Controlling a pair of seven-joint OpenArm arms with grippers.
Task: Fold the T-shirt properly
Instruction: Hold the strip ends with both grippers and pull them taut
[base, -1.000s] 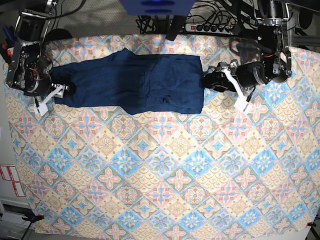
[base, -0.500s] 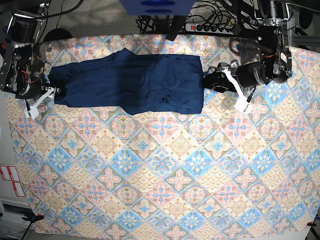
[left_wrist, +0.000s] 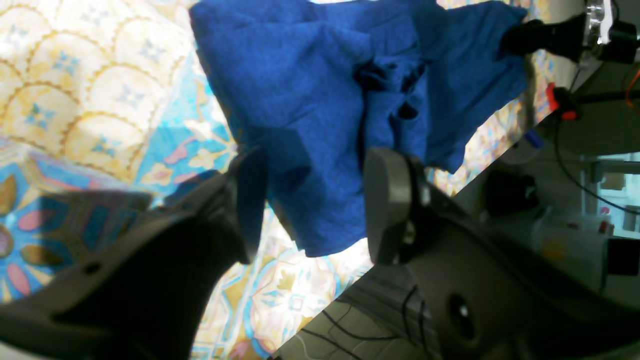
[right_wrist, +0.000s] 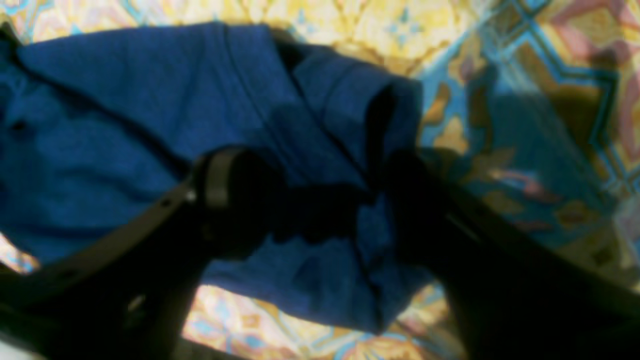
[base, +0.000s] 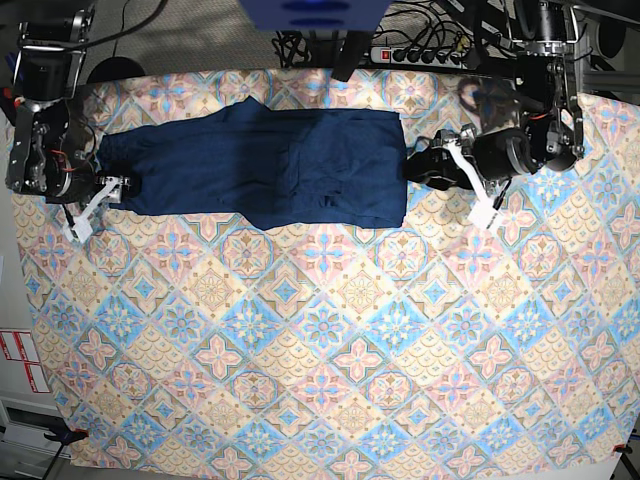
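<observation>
The blue T-shirt (base: 265, 165) lies long and flat near the far edge of the patterned cloth (base: 330, 340). The left gripper (left_wrist: 310, 200) has its jaws spread over one end. The right gripper (right_wrist: 325, 205) has its jaws spread over the other end.

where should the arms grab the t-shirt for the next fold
Judging by its pose, take the T-shirt by its two short ends. It lies as a long band across the cloth, so each gripper can come in low from its own outer side: left gripper, right gripper.
</observation>
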